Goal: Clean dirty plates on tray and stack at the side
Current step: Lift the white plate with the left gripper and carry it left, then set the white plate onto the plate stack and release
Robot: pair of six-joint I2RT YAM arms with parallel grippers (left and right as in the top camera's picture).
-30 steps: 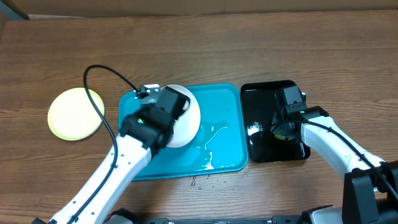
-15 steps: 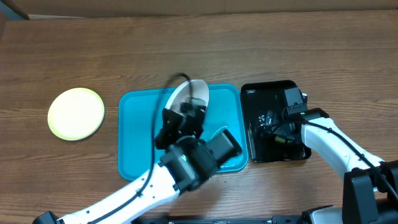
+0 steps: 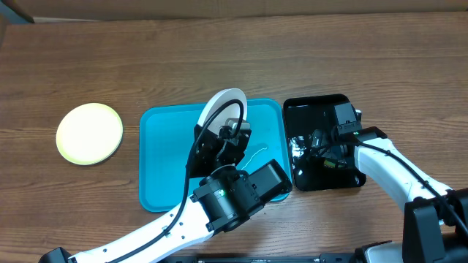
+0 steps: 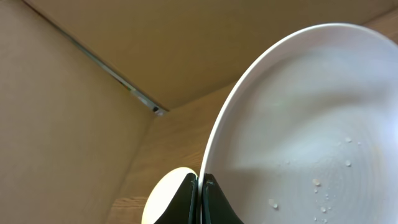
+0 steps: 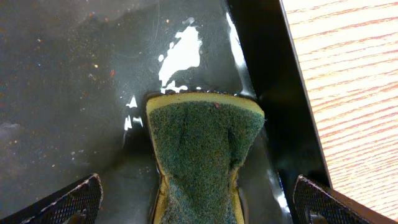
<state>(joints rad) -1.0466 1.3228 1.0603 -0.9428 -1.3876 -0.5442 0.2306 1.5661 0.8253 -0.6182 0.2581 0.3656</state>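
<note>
Plate first: your left gripper (image 3: 221, 142) has its fingers (image 4: 191, 198) shut tight on the rim of the white plate (image 3: 225, 106). It holds the plate up on its edge over the far half of the blue tray (image 3: 164, 168). The plate's face looks smooth and white, with small water drops (image 4: 317, 183) low down on it. From above, its top rim seems to cross the blue tray's far edge. Thin wet streaks (image 3: 252, 155) lie on the tray's right side, and your left arm (image 3: 245, 193) hangs over its near right corner. The yellow plate (image 3: 89, 133) lies flat on the table (image 3: 365, 58), well apart from the blue tray, with wood showing between them. A cardboard wall (image 3: 219, 7) runs along the table's far edge, behind the raised plate. The black tray (image 3: 314, 104) sits just beside the blue tray's right edge. Your right gripper (image 3: 322, 152) hangs over it with its fingers (image 5: 81, 199) spread wide and holding nothing. The sponge (image 5: 202, 155) lies between them on the wet black floor, green rough side up, touching neither finger. Its far corner is just beside the black tray's side wall. A few crumbs (image 3: 241, 212) lie on the table near the blue tray's front edge.
</note>
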